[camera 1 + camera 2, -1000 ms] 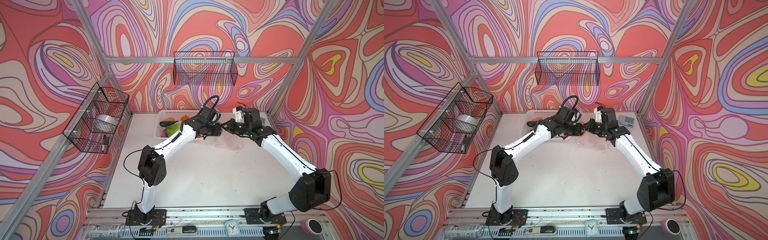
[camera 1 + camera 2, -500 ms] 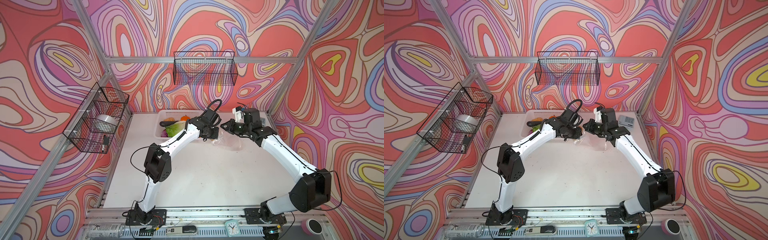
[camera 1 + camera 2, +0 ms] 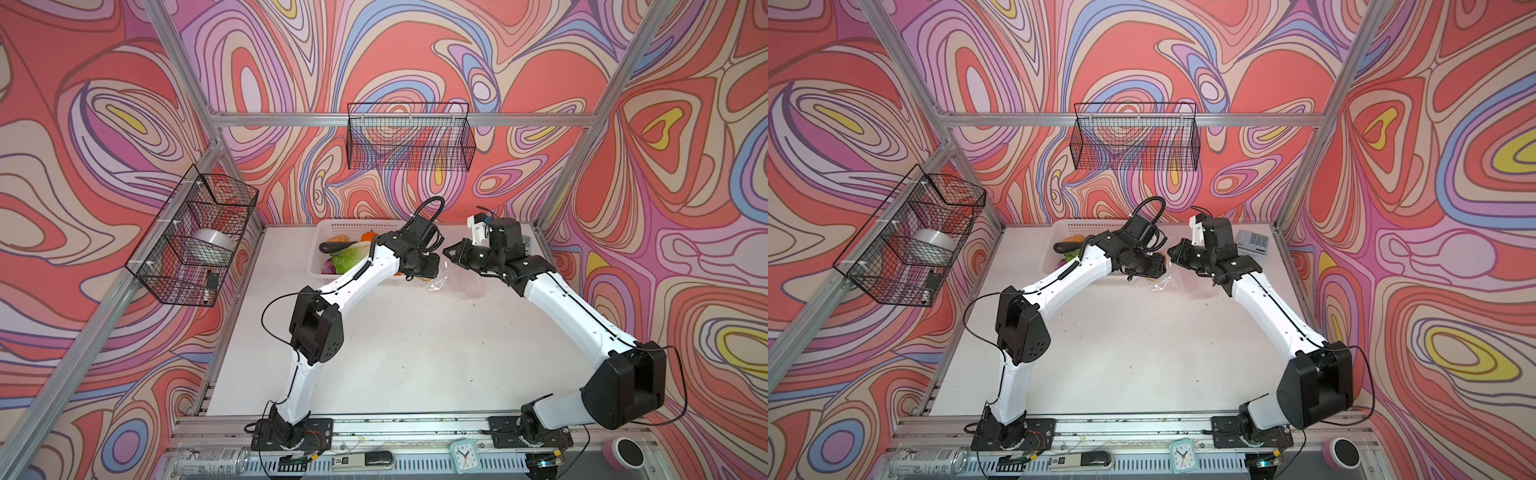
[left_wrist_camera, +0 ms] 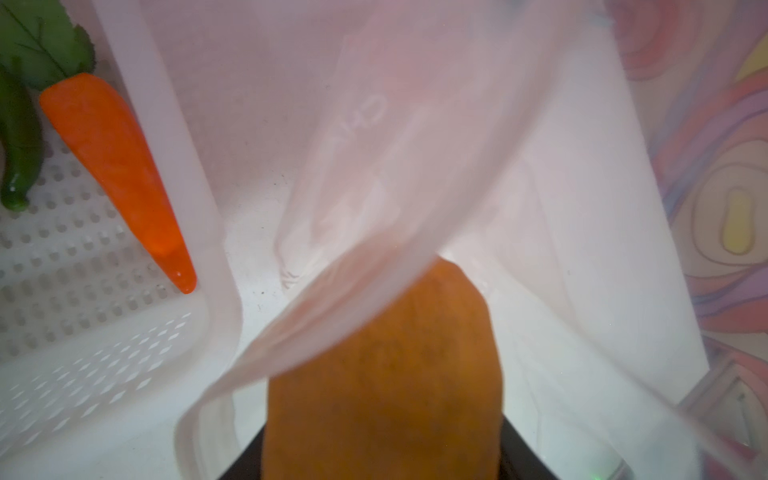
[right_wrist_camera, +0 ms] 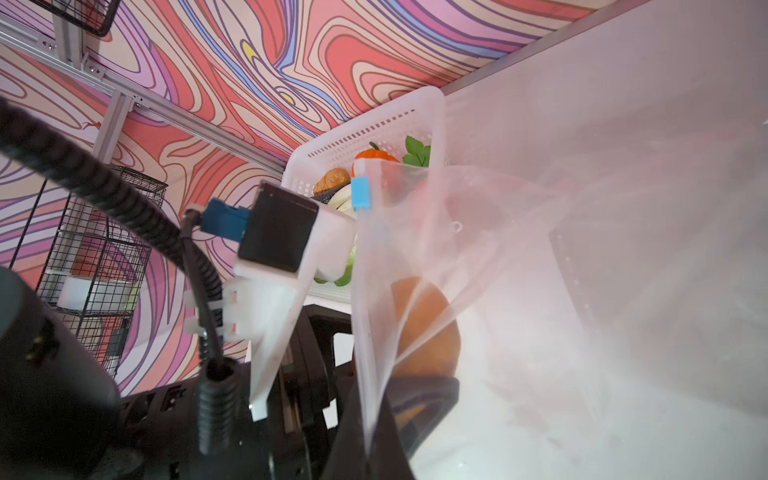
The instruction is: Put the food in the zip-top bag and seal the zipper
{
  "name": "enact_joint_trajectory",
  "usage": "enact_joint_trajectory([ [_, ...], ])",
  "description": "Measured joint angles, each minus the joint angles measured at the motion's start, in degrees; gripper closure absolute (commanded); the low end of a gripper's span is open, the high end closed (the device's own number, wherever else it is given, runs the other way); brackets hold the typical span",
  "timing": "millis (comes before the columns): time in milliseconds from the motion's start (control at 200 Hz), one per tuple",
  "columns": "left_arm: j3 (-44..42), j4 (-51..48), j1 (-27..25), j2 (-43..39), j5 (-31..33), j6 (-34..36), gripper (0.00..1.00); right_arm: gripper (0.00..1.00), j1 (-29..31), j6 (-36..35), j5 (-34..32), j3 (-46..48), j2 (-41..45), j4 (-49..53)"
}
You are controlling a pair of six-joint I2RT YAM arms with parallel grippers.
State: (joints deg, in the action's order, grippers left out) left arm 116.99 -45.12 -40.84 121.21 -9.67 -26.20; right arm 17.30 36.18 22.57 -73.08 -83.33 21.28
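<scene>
My left gripper [image 4: 382,449] is opening around an orange-brown potato [image 4: 386,365]. The potato's tip pokes into the mouth of the clear zip-top bag [image 4: 415,145], under a fold of film. My right gripper [image 5: 368,436] is shut on the bag's mouth edge and holds it up off the table. The zipper strip runs up from it to the light-blue slider [image 5: 360,193]. In both top views the grippers [image 3: 428,270] [image 3: 451,252] meet beside the bag [image 3: 461,278]. More food lies in the white basket [image 3: 332,226]: cabbage [image 3: 351,255], eggplant [image 3: 332,246], onion [image 3: 328,268] and a carrot [image 4: 120,174].
The basket's wall [image 4: 166,145] stands right beside the bag. A calculator [image 3: 1253,242] lies at the back right corner. Black wire baskets hang on the back wall [image 3: 409,137] and the left wall [image 3: 195,237]. A can, a clock and tools sit on the front rail.
My left arm has dipped a little, with the potato at the bag's mouth. The right arm has held the bag in place.
</scene>
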Motion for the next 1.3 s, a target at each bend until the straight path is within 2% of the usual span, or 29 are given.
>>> enact_joint_trajectory([
  [115,-0.5,1.9,0.0,0.0,-3.0,-0.7,0.42,1.0,0.0,0.4,0.9,0.2,-0.5,-0.8],
  [320,1.5,0.4,0.0,1.6,-3.1,-1.0,0.26,1.0,-0.1,0.6,1.0,0.4,-1.0,-1.6],
  [481,1.8,0.0,0.0,2.4,-2.3,-1.0,0.25,1.0,-0.1,0.6,1.1,0.4,-1.0,-1.5],
  [626,2.1,-0.2,0.0,2.3,-1.0,-0.8,0.19,1.0,-0.1,0.6,0.6,0.4,-1.0,-1.4],
  [831,2.1,-1.8,0.1,1.0,-0.4,-0.4,0.18,1.0,0.0,0.3,-3.4,0.4,-1.0,0.4],
  [936,1.5,-1.7,0.6,-2.1,-2.1,-0.6,0.18,1.0,0.0,0.0,-6.0,0.5,-1.1,1.6],
  [1102,-2.9,0.7,2.7,-11.8,-5.1,-1.0,0.18,1.0,0.0,-0.2,-8.3,1.0,-2.2,2.4],
  [1302,-10.0,5.3,7.9,-20.5,-2.4,1.7,0.18,1.0,-0.1,-2.1,-11.3,-0.3,-2.3,4.9],
])
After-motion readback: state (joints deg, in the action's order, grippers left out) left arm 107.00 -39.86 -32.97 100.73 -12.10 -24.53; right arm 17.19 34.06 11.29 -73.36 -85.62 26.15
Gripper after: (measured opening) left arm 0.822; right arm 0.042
